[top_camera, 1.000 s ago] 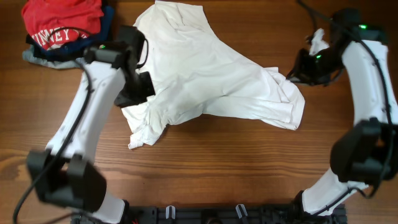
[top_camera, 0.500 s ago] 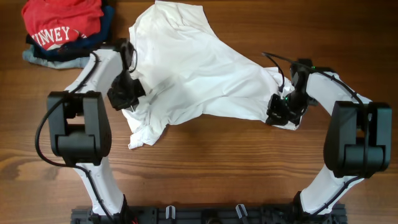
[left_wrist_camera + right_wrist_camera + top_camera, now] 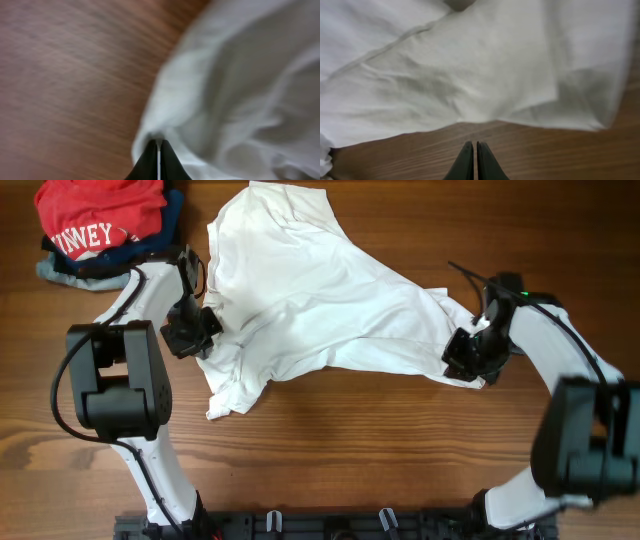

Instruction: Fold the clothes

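The clothes, a wrinkled white T-shirt point(image 3: 320, 300), lie spread unevenly across the middle of the wooden table. My left gripper point(image 3: 198, 335) sits at the shirt's left edge. In the left wrist view it point(image 3: 158, 143) is shut, its tips pressed against a fold of the white cloth point(image 3: 240, 75), and no fabric is clearly pinched. My right gripper point(image 3: 460, 363) is low at the shirt's right corner. Seen from the right wrist, it point(image 3: 474, 143) is shut over bare wood, a little short of the cloth's edge point(image 3: 470, 65).
A red shirt with white letters point(image 3: 100, 220) tops a pile of folded dark and light-blue garments point(image 3: 70, 272) at the table's far left corner. Bare wood point(image 3: 350, 450) stretches along the front of the table.
My left gripper slid left from over the shirt to its left edge. My right arm came down from the far right to the shirt's right corner. The shirt has barely shifted.
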Robot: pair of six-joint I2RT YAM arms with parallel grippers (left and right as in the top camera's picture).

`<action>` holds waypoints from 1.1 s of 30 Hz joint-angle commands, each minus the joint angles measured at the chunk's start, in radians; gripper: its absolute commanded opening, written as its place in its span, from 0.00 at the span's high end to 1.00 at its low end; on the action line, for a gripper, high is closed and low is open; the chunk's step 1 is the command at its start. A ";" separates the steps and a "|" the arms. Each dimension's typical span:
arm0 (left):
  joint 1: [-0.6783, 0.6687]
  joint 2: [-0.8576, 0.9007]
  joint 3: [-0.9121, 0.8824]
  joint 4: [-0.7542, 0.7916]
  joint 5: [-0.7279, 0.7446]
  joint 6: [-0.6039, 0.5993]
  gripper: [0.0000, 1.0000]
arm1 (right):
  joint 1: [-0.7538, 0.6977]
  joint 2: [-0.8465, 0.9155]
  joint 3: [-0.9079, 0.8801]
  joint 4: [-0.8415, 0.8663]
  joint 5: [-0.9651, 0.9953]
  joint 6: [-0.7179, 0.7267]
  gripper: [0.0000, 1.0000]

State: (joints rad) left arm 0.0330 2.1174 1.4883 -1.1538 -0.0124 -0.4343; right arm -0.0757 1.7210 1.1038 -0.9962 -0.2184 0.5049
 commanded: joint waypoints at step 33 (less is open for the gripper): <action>0.022 -0.056 -0.262 0.204 0.151 0.049 0.96 | -0.006 0.121 -0.003 0.093 0.091 -0.009 0.96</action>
State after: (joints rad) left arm -0.0017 2.0136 1.2942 -0.9596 0.2016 -0.3656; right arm -0.0795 1.8271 1.1034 -0.8997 -0.1669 0.4690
